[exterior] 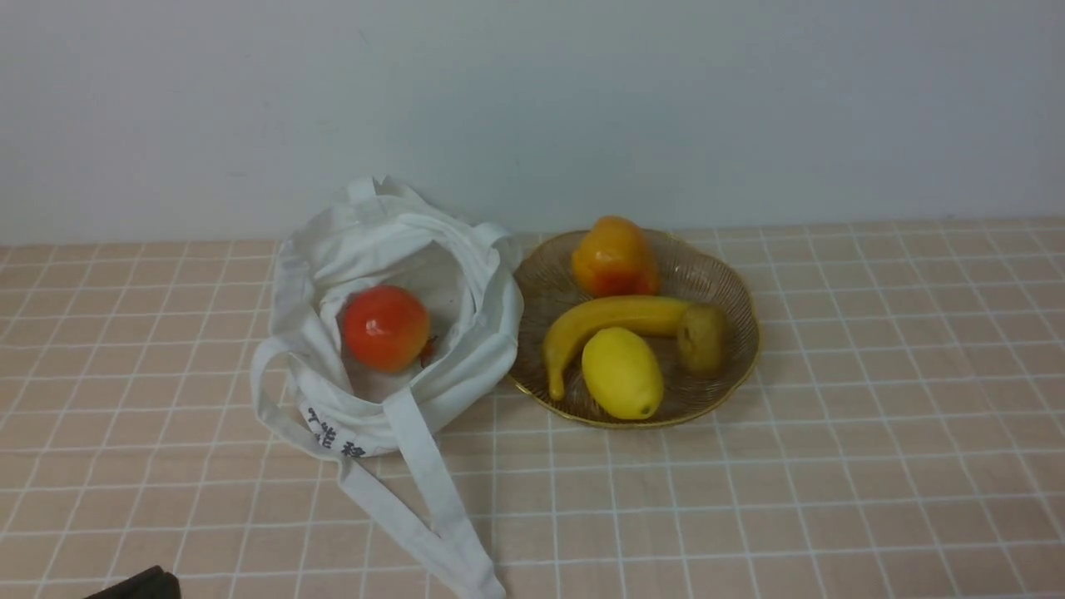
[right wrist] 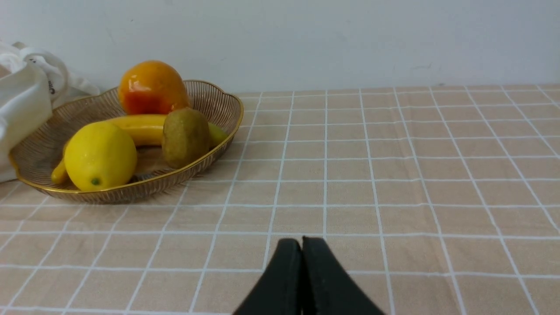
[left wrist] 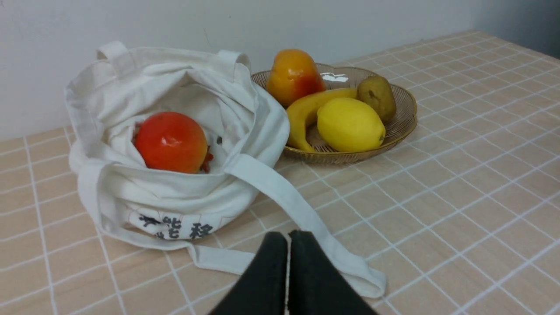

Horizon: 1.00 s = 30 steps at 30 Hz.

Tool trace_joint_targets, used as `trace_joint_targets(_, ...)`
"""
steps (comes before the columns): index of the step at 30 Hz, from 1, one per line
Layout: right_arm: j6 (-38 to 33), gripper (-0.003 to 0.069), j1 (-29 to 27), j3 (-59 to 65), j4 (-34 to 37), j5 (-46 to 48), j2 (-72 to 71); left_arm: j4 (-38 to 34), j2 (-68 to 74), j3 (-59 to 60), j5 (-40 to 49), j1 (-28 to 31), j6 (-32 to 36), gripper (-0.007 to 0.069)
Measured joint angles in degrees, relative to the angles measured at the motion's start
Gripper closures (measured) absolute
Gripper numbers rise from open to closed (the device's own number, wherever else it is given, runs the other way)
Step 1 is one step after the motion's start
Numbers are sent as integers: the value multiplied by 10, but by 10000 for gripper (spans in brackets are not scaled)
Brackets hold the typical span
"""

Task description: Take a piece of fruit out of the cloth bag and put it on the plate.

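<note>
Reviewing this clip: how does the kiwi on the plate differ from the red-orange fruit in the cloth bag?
Place: the kiwi lies in the plate beside the banana; the red-orange fruit sits inside the cloth bag. Surface: the kiwi is dull, matte brownish-green; the red-orange fruit is glossy. Size: the kiwi is smaller and oval; the red-orange fruit is bigger and round. Both lie at rest, ungripped.

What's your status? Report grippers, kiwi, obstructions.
Left gripper and right gripper shut, empty. Kiwi on plate, beside banana. Red fruit in bag.
</note>
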Motion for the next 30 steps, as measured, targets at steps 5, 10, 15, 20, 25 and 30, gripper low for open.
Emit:
trace_joint_targets(5, 0, 673, 0, 0, 0, 0, 0, 6, 0, 1, -1, 75, 7, 632)
trace_joint_targets(10, 0, 673, 0, 0, 0, 0, 0, 7, 0, 3, -1, 176, 22, 632)
trace_joint_targets(15, 0, 673, 0, 0, 0, 0, 0, 6, -13, 39, -1, 238, 16, 632)
trace_joint_targets(20, 0, 673, 0, 0, 0, 0, 0, 7, -46, 89, 4, 243, 16, 632)
trace_joint_targets(25, 0, 673, 0, 0, 0, 0, 0, 7, -53, 92, 21, 243, 16, 632)
trace_joint_targets(30, 0, 673, 0, 0, 0, 0, 0, 7, -53, 92, 22, 243, 16, 632)
